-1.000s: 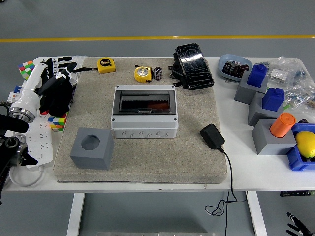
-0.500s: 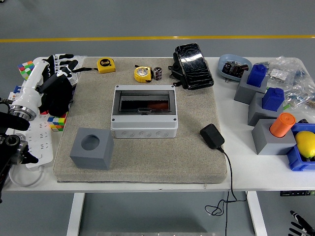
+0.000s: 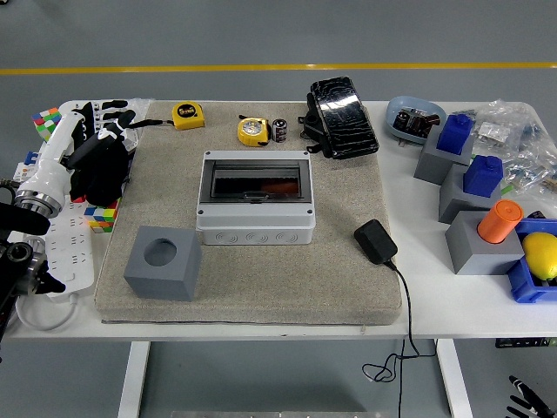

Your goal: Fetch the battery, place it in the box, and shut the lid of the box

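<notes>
The battery (image 3: 279, 130), a small dark cylinder, stands at the far edge of the beige mat (image 3: 339, 279), right beside a yellow tape measure (image 3: 252, 131). The grey box (image 3: 255, 225) sits mid-mat with its dark tinted lid (image 3: 254, 181) lying flat over it; something reddish shows through the lid. My left hand (image 3: 104, 139) hovers over the mat's far left edge, well left of the box, fingers relaxed and holding nothing. My right hand (image 3: 529, 401) shows only as a sliver at the lower right corner, below the table.
A grey cube with a round hole (image 3: 161, 262) stands front left of the box. A black adapter (image 3: 375, 241) with its cord lies to the right. A black case (image 3: 341, 106), another tape measure (image 3: 187, 115), grey and blue blocks (image 3: 470, 187) and a power strip (image 3: 70, 252) ring the mat.
My left hand rose slightly half a second ago and has settled back to about where it was. The box, lid and battery have not moved.
</notes>
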Controlling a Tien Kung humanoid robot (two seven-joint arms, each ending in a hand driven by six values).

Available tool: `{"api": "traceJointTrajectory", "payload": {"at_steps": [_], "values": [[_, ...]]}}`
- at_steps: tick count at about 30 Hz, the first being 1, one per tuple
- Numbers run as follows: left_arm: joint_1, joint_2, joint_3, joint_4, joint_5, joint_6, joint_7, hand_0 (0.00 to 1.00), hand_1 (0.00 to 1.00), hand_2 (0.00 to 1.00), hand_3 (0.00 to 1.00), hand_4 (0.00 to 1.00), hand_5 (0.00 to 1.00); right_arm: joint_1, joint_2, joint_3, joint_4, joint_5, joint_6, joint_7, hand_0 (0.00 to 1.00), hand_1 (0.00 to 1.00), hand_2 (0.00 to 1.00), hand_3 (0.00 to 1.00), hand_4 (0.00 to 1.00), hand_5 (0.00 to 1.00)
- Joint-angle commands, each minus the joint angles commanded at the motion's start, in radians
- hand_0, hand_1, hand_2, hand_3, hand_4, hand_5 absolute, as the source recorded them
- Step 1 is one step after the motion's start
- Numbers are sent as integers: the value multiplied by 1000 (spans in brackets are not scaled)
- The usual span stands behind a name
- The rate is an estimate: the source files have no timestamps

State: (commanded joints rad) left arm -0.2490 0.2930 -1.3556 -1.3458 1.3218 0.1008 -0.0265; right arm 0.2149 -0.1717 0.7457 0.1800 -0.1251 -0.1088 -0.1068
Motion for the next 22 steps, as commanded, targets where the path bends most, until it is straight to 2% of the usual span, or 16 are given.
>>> {"api": "traceJointTrajectory", "payload": {"at_steps": [22], "values": [[13, -7, -21, -5, 2, -8, 5, 564, 702, 720, 735, 998, 708, -5, 8, 28, 0, -21, -5, -1, 624, 687, 668, 548, 916, 493]]}}
